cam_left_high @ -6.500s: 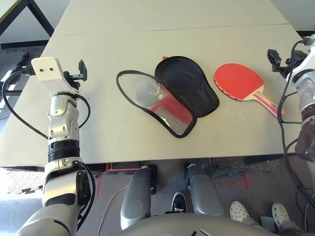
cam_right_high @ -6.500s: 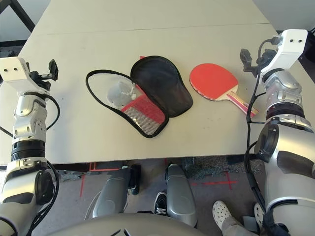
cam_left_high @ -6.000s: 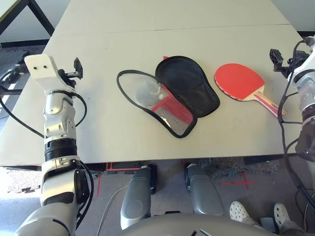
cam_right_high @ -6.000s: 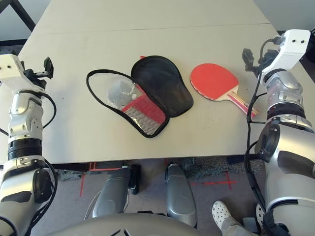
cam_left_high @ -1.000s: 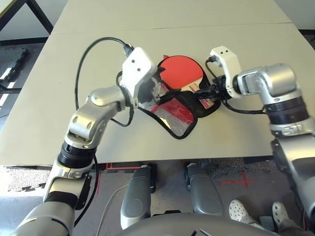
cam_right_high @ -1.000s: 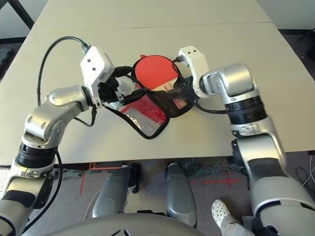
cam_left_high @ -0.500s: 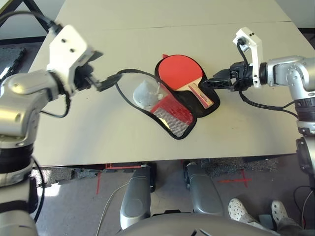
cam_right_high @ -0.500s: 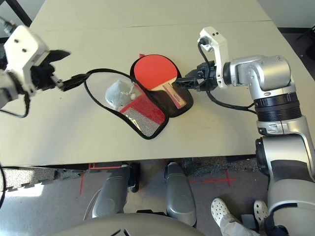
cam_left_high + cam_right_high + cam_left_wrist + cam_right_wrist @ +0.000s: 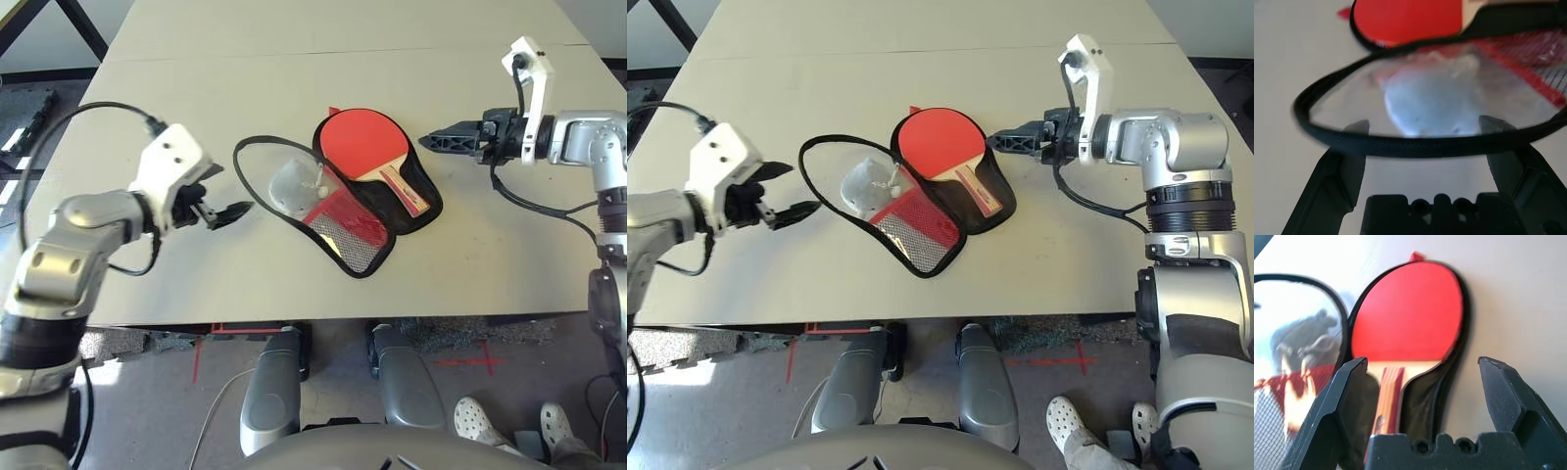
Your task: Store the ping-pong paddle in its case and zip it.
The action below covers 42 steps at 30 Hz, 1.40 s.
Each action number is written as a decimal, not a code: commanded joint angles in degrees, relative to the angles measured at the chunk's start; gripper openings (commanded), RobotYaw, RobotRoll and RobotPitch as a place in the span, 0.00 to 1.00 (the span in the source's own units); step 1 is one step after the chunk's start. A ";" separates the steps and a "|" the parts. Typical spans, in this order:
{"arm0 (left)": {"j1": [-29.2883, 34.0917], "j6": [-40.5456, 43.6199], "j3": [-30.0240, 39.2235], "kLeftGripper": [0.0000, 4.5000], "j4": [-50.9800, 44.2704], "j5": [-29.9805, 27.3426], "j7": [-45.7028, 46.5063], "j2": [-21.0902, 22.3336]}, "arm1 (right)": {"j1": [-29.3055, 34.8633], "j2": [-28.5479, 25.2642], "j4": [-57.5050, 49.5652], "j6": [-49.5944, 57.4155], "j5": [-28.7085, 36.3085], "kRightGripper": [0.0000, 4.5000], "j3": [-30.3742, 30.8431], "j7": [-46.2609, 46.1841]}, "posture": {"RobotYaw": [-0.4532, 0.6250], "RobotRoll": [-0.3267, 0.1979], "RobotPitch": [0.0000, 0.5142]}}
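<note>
Item: paddle-storing job, one moment, on a pale table.

Case: soft red pouch with black edging, lying fully open near the table's middle. One half shows its black lining. The other half, spread out beside it, shows a clear panel bound by a black rim, with red mesh towards the robot. A small grey-white pouch lies in that clear-panelled half.

Paddle: lying flat in the black-lined half of the case, red face up, striped wooden handle pointing along the case's narrow end. It sits wholly within the edging.

Left gripper: fingers spread apart, empty, just beside the case's clear-panelled half, on the side away from the paddle. In its wrist view the black rim of that half runs across between the fingers, close ahead but not clamped.

Right gripper: fingers spread apart, empty, near the case's black-lined half on its far side, aimed at the paddle without touching it.

Step in hand, as judged: the paddle appears stowed; the closing is not yet begun. The next move calls for folding the clear-panelled half over the paddle so the two edges meet, then finding the zip pull, which cannot be picked out here.

Writing: a small printed mark shows on the paddle handle, too small to read. No legible brand elsewhere.
</note>
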 commanded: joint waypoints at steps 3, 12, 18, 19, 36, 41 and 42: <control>-7.90 4.78 -6.78 1.00 -0.54 0.42 4.50 -8.98 | -1.89 -0.68 5.33 -3.39 -0.32 1.00 -3.19 -0.63 | 0.47 0.62 0.42; -12.53 -0.13 -17.09 1.00 11.78 8.70 14.06 -28.10 | -4.77 -2.23 15.21 -9.78 -1.43 1.00 -4.73 2.52 | 0.44 0.62 0.42; -11.31 -0.85 -14.86 1.00 9.98 8.78 10.45 -22.18 | -3.75 -4.91 15.68 -4.85 -1.64 1.00 -1.66 10.49 | 0.44 0.62 0.43; -11.06 -0.98 -14.42 1.00 9.50 8.75 9.60 -20.50 | -3.21 -5.19 15.25 -3.23 -1.66 1.00 -0.74 12.11 | 0.45 0.62 0.43; -7.66 0.74 -10.53 1.00 -0.26 4.68 0.47 -9.06 | 4.72 -0.12 9.45 6.58 -1.41 1.00 3.01 14.01 | 0.47 0.62 0.44; -7.06 1.20 -6.62 1.00 -2.87 2.42 -3.06 -3.21 | 4.49 1.56 10.42 6.34 -1.54 1.00 2.94 13.15 | 0.48 0.62 0.45; -7.05 1.43 -5.76 1.00 -3.26 1.78 -3.70 -2.12 | 4.44 1.92 10.56 6.34 -1.54 1.00 2.95 13.01 | 0.48 0.62 0.45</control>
